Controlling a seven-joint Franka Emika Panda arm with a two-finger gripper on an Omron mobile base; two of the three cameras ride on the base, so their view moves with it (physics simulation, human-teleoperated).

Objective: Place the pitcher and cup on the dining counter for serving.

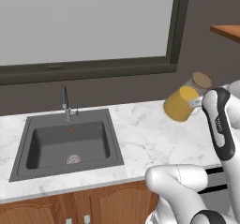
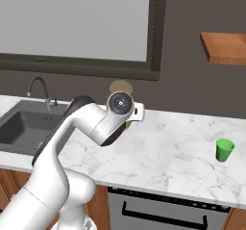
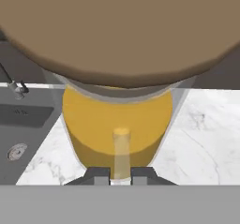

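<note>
One marble worktop (image 1: 154,129) runs under one wide window (image 1: 84,21), white with grey veining, over wooden cabinet doors (image 1: 117,204) and a steel oven front (image 2: 168,207). Set into it is one dark sink (image 1: 68,143) with a single dark tap (image 1: 65,103) at its back edge and a round drain (image 1: 72,160) in its floor. One wooden shelf (image 2: 223,46) juts from the dark wall at upper right.

One pitcher (image 1: 185,101) is lifted clear of the worktop and tilted, its tan lid (image 1: 202,81) leaning up and to the right in the left base view, its yellow-orange body lower and to the left. It hangs over the stretch of marble to the right of the sink. In the hand view its broad lid fills the top and the body (image 3: 117,124) narrows toward the gripper (image 3: 121,175), whose two finger tips (image 3: 98,175) stand close together, with a pale part of the pitcher pinched between them.

One small green cup (image 2: 224,149) stands upright on the worktop, well apart from the pitcher, toward the right end of the marble in the right base view.
</note>
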